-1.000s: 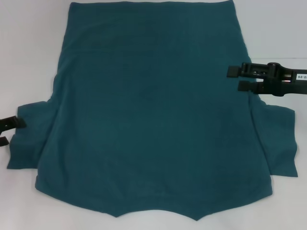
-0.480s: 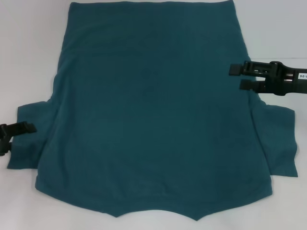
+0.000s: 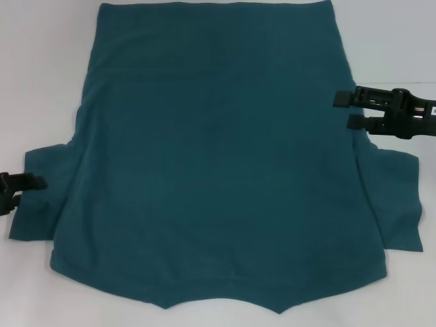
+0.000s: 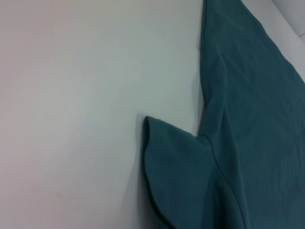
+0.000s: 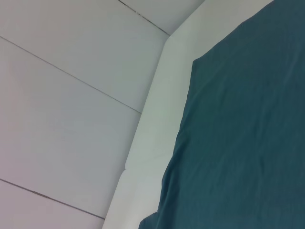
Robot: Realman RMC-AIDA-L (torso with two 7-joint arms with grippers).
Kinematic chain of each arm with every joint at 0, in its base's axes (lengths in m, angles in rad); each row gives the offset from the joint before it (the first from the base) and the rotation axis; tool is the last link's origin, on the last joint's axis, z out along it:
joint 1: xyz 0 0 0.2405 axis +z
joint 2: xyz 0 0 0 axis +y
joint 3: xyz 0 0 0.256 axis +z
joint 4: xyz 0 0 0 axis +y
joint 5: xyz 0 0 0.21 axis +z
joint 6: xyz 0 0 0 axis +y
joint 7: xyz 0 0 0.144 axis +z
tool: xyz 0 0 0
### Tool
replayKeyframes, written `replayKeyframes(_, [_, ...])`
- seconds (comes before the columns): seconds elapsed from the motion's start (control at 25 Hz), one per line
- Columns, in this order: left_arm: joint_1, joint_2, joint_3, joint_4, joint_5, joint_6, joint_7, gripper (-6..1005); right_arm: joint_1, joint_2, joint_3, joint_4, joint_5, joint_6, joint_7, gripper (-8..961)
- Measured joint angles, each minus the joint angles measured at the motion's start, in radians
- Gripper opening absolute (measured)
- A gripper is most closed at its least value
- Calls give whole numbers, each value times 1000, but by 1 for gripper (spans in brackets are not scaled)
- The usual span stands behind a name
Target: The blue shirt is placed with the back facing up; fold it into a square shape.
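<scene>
The blue shirt [image 3: 218, 170] lies spread flat on the white table [image 3: 41, 68], plain side up, hem at the far side and collar at the near edge. At the head view's left edge my left gripper [image 3: 19, 193] stands open beside the left sleeve [image 3: 44, 197], its upper finger reaching over the sleeve's edge. The left wrist view shows that sleeve [image 4: 176, 167] and the shirt's side [image 4: 248, 119]. My right gripper [image 3: 349, 110] hangs open at the shirt's right side edge, farther from me than the right sleeve [image 3: 398, 197]. The right wrist view shows the shirt [image 5: 248, 133], the tabletop and the floor beyond.
White tabletop borders the shirt on both sides. The right wrist view shows the table's far edge [image 5: 152, 119] with a tiled floor [image 5: 62, 119] beyond it. The shirt's collar reaches the near edge of the head view.
My right gripper has barely moved and is still at the shirt's right side edge. My left gripper has crept inward to the left sleeve. The shirt has not moved.
</scene>
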Motion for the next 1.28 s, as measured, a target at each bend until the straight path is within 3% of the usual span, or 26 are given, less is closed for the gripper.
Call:
replayKeyframes(0.76, [3,-1,7,7,1,-10,30,36,-4,-1,0,0,0,0,3,886])
replayKeyframes(0.96, [-9,2,19,25,14,-9,71,13,-5,-1,0,0,0,-2,0,884])
replayKeyframes(1.28, [-19,-8,135,140,113,-53,125,7,-7,-1,0,0,0,1,-1,881])
